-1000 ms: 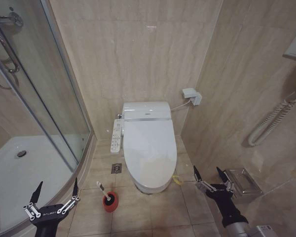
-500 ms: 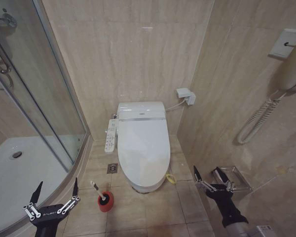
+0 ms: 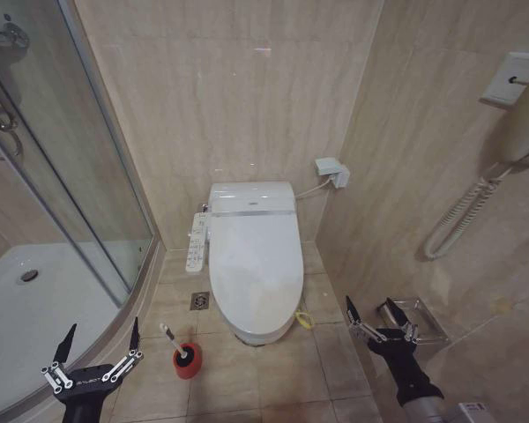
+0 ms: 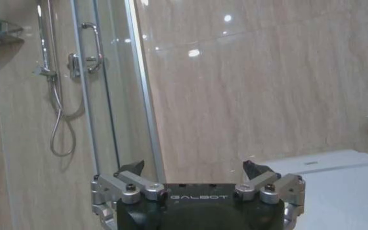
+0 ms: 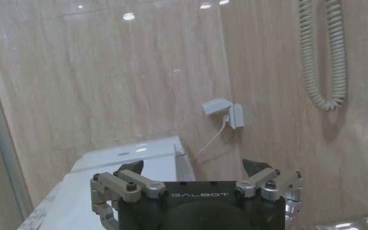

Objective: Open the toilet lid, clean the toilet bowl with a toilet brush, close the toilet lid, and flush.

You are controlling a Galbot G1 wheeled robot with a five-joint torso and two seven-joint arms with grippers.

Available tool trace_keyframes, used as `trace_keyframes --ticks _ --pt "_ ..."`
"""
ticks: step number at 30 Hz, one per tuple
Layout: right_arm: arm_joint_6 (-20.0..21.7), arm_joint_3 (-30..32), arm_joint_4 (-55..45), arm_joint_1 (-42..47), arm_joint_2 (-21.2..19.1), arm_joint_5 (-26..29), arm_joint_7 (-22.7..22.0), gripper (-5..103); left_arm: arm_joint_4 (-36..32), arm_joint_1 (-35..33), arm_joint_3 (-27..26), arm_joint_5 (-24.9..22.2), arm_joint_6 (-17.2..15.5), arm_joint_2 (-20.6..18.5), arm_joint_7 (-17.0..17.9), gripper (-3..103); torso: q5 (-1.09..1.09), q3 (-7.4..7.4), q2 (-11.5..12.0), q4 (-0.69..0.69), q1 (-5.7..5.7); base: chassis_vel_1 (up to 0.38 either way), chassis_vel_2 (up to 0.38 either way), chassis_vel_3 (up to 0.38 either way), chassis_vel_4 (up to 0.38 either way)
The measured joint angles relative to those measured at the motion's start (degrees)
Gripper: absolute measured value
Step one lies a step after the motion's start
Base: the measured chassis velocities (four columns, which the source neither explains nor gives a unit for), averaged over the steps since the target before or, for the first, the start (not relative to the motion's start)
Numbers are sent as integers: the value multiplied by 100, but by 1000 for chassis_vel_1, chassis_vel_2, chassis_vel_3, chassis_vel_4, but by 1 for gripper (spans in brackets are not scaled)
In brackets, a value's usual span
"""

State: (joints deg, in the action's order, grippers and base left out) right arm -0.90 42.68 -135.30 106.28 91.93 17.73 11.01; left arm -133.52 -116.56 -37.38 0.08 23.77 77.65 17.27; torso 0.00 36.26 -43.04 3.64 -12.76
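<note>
Against the back wall, the toilet lid [image 3: 254, 269] lies shut, its long axis running from the wall toward the robot. On the floor tiles to its left, the toilet brush [image 3: 171, 338] stands in a red holder [image 3: 188, 361], handle tilted left. Both the left gripper [image 3: 100, 343] and the right gripper [image 3: 375, 316] hang spread wide and empty, low and well apart from the toilet.

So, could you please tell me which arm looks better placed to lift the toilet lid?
Probably the right. The toilet lid is shut, and the open right pincer hangs just off its front right edge. The open left pincer sits farther off, beyond the toilet brush.
</note>
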Motion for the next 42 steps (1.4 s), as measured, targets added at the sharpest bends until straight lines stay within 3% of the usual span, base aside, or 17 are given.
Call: trace_keyframes --ticks 19,42 --pt "0 0 0 0 0 0 0 100 0 0 0 0 0 -1 0 100 0 0 0 0 -2 22 -23 -19 22" --pt "0 0 0 1 0 0 0 100 0 -1 0 0 0 -1 1 100 0 -2 -3 -1 4 234 -237 -237 227"
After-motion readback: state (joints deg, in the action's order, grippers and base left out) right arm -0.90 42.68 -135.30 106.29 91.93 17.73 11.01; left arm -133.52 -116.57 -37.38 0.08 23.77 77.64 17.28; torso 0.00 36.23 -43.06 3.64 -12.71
